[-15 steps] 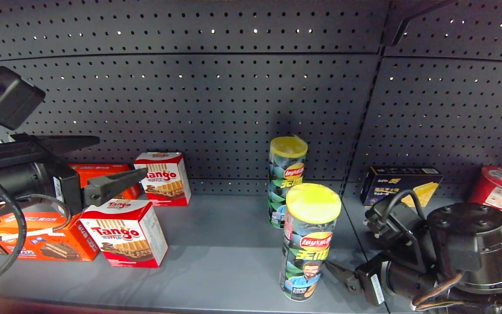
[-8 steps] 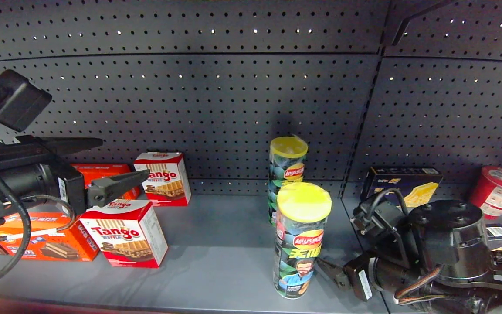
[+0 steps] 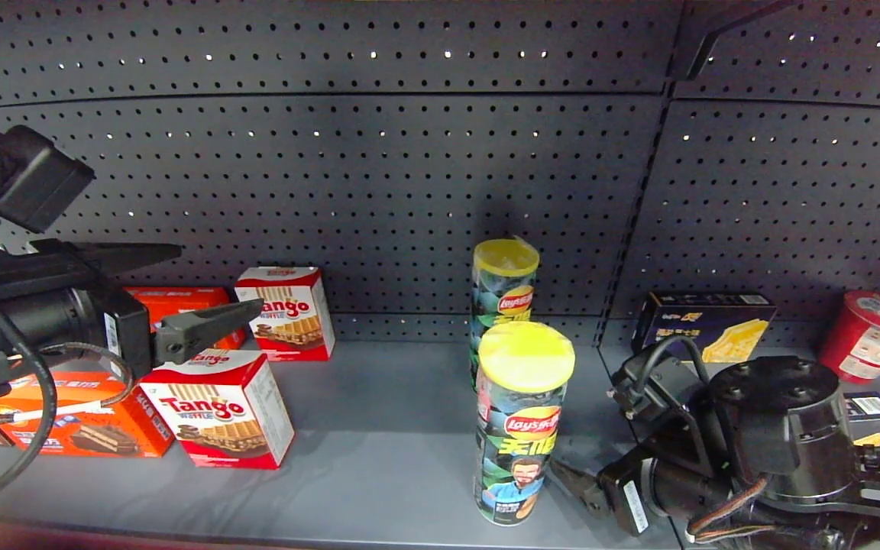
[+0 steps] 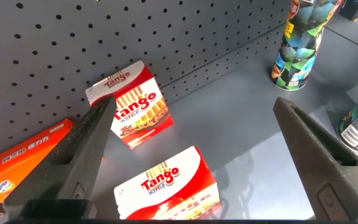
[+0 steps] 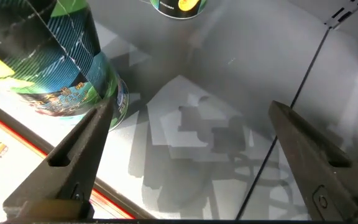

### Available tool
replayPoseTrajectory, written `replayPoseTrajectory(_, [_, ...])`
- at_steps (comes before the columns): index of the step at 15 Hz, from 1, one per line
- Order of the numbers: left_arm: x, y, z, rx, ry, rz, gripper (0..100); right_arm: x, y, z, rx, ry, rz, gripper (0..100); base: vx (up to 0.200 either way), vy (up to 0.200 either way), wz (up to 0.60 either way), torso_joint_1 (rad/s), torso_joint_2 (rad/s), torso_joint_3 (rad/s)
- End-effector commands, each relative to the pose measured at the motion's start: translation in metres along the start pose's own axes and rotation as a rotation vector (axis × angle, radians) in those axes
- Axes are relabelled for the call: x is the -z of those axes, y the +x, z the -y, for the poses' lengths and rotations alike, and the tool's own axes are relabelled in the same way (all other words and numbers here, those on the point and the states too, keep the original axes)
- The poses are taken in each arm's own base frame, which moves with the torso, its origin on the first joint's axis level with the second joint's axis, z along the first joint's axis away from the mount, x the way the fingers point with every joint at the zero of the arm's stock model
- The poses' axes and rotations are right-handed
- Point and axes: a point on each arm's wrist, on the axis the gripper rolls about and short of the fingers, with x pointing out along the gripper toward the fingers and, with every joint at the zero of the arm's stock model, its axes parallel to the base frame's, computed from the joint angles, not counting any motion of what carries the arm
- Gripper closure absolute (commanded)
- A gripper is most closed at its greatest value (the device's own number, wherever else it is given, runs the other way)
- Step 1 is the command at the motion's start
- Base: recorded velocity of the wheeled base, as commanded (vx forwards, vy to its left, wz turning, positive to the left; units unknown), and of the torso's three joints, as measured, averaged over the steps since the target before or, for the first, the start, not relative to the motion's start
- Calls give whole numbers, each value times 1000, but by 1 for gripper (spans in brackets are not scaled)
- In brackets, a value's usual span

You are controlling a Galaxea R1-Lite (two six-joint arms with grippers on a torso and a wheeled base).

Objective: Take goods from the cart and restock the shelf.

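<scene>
Two tall chips cans with yellow lids stand on the grey shelf (image 3: 394, 428). The back can (image 3: 503, 305) is near the pegboard, and the front can (image 3: 520, 428) is near the shelf's front edge. My right gripper (image 3: 566, 477) is open low beside the front can's base, on its right. In the right wrist view that can (image 5: 48, 56) stands just outside one finger (image 5: 73, 162), with nothing between the fingers of the gripper (image 5: 191, 109). My left gripper (image 3: 220, 276) hangs open over two red-and-white wafer boxes (image 3: 218, 416) (image 3: 287, 309); the left wrist view shows the gripper (image 4: 191, 106) above the boxes (image 4: 132, 102) (image 4: 166, 186).
Orange biscuit boxes (image 3: 73, 428) and a red box (image 3: 180, 302) lie at the far left. Right of the upright divider (image 3: 623, 252) are a dark box (image 3: 703, 321) and a red cup (image 3: 875, 328). Open shelf floor lies between the wafer boxes and the cans.
The front chips can has shifted left along the shelf, and my right arm has moved left with it. The left arm has barely moved.
</scene>
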Motion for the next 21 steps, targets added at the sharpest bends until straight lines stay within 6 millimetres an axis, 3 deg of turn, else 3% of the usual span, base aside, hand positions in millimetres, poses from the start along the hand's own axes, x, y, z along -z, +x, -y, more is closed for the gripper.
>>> replayPoseTrajectory(1, [0, 1, 0, 0, -1, -2, 0, 0, -1, 0, -1, 0, 3, 0, 0, 0, 0, 0, 0, 0])
replayPoseTrajectory(15, [4, 1, 0, 3, -4, -13, 0, 2, -5, -6, -27, -12, 10, 0, 0, 0, 0, 0, 0, 0])
replayPoseTrajectory(21, [5, 2, 1, 9, -1, -15, 0, -4, 5, 7, 27, 20, 10, 0, 0, 0, 0, 0, 0, 0])
